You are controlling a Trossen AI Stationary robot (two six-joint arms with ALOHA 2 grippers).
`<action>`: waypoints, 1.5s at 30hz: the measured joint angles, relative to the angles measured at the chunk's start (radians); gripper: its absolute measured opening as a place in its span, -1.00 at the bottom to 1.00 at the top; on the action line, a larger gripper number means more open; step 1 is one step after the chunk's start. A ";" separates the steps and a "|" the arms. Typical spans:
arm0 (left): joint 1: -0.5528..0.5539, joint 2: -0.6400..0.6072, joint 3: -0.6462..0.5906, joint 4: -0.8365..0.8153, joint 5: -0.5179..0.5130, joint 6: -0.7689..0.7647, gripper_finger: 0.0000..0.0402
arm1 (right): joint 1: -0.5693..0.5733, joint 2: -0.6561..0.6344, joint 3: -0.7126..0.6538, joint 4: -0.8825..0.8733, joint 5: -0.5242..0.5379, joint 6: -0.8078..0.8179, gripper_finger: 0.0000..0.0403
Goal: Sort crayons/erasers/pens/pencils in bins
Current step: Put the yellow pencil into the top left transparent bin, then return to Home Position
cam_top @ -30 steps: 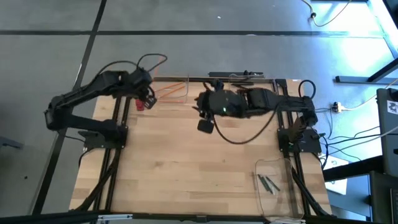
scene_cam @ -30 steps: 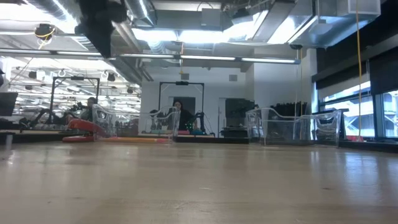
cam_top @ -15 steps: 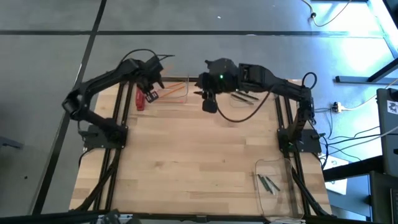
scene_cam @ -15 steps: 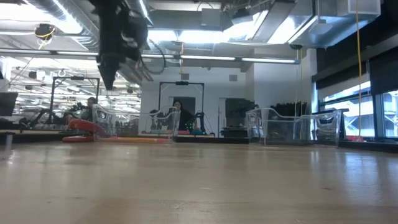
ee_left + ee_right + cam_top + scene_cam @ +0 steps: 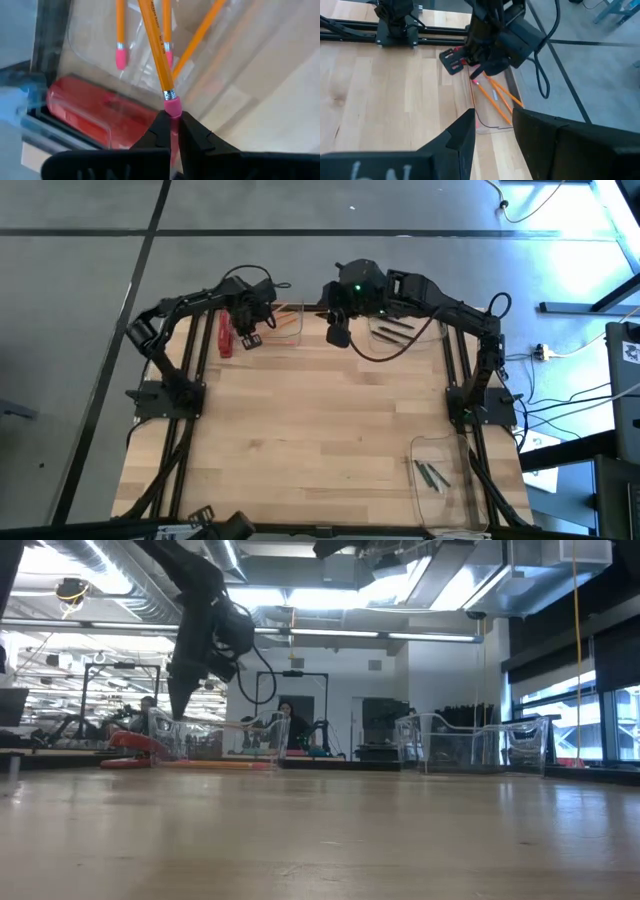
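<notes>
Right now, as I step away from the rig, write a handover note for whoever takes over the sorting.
Left gripper: shut on a pencil, pinched at its pink eraser end, over the far-left bin.
Right gripper: open, empty, hanging near the far edge at mid-table.
Far-left bin: other pencils already lie inside; a red bar lies beside it.
Far-right bin: dark pens.
Near-right bin: two dark sticks.
Left to do: release the held pencil; the red bar is unsorted.

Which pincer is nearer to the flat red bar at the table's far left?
Left. The left pincer, shut on an orange pencil, hangs beside the flat red bar. The right pincer is open, farther along the far edge.
</notes>
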 joint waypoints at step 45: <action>-0.181 -0.404 0.000 0.031 0.209 -0.274 -1.00 | 0.161 -0.204 -0.018 -0.418 0.046 0.244 -0.98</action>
